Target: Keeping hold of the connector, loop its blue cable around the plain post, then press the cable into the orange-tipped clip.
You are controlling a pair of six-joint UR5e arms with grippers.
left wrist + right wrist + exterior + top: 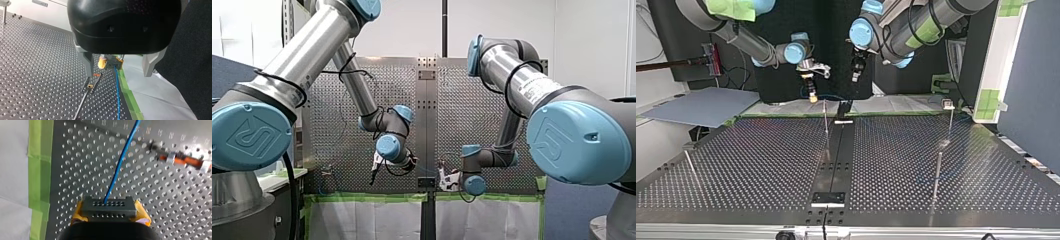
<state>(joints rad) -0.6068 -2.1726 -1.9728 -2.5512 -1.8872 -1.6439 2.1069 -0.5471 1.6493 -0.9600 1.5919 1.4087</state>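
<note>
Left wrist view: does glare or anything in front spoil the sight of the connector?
Left wrist view: no glare on the connector, but the black body of my left gripper blocks much of the scene. Top view: pale sheen across the table's far half. Right wrist view: connector evenly lit.

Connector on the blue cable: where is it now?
In the right wrist view, the connector sits clamped between the yellow pads of my right gripper, over the perforated table near the green tape.
</note>
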